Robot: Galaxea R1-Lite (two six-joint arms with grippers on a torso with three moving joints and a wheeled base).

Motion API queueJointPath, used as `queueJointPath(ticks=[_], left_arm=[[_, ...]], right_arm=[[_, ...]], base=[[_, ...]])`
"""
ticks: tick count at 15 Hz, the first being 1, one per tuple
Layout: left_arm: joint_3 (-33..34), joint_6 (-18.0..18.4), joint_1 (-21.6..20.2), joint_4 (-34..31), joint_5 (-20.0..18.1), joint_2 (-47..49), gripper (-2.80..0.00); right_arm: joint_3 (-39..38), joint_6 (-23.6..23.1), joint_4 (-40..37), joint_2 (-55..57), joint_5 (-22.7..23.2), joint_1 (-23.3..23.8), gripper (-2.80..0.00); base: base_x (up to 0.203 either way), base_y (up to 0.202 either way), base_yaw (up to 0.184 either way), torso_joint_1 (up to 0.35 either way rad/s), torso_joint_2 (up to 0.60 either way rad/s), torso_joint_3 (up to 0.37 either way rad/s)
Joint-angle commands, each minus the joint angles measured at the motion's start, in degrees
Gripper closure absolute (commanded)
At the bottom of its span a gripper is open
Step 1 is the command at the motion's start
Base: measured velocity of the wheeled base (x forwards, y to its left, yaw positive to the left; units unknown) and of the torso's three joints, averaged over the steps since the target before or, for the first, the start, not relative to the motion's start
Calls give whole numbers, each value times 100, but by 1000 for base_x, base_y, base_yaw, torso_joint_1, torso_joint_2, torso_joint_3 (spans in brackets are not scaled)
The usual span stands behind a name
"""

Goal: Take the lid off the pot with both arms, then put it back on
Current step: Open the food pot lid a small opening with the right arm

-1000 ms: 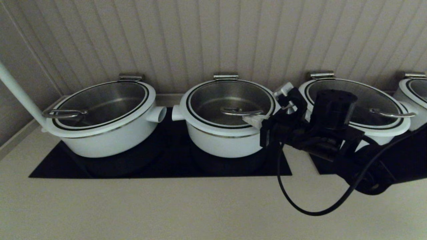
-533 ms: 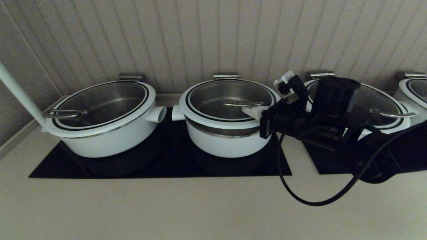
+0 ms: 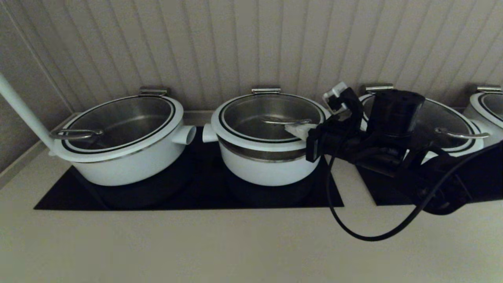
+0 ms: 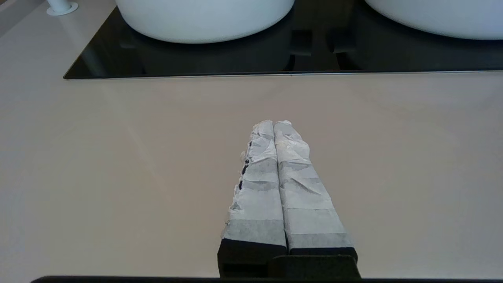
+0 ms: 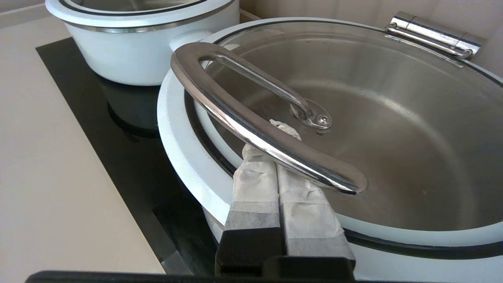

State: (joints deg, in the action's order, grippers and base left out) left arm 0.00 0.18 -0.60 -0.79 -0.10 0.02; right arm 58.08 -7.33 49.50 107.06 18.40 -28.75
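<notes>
Right tool (image 5: 279,135), fingers pressed together and hooked beneath the lid handle (image 5: 251,125), has raised the lid (image 3: 271,118) above the pot (image 3: 267,169), exposing a steel band; left tool (image 4: 274,124), clenched, idles over the bench (image 4: 118,165)

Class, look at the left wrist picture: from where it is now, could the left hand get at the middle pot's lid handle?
Probably yes. The left hand, shut, hovers over bare counter short of the pot. Nothing blocks the way, though the right hand already sits under the handle.
</notes>
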Motion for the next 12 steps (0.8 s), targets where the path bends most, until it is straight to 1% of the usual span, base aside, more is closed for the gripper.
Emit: queueJointPath(ticks=[1,12], left_arm=[[0,-1,-2,-2,1,-2,0],[0,-1,-2,-8,1,-2,0]], right_arm=[[11,-6,34,-16,9,1,0],[63,-6,34,-9,6,89,0]], base=[[0,0,0,0,0,0],[0,0,0,0,0,0]])
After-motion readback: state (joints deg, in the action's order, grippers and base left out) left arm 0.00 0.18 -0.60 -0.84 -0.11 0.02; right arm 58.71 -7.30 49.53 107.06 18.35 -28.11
